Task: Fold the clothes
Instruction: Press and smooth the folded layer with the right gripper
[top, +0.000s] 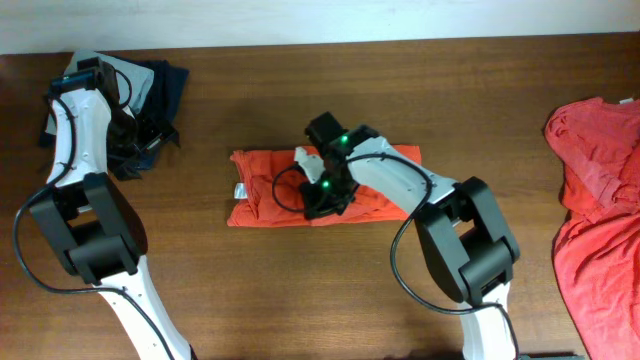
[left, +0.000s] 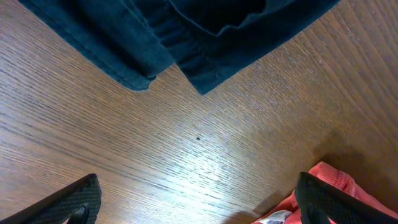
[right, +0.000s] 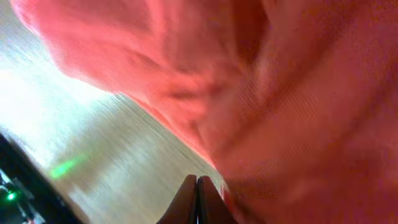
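A folded orange-red cotton T-shirt (top: 265, 195) is laid flat at the middle of the brown wooden desk (top: 300, 300), with a small white neck label (top: 240, 191) shown at its left end. The right gripper (right: 198, 185) is set down on this shirt with its fingers pressed together. No cloth is seen between them in the right wrist view. A second orange-red T-shirt (top: 600, 190) is left crumpled at the desk's right edge. The left gripper (left: 198, 186) is held spread wide over bare wood near the far left corner, just beside a dark navy folded garment (top: 170, 85), with nothing gripped.
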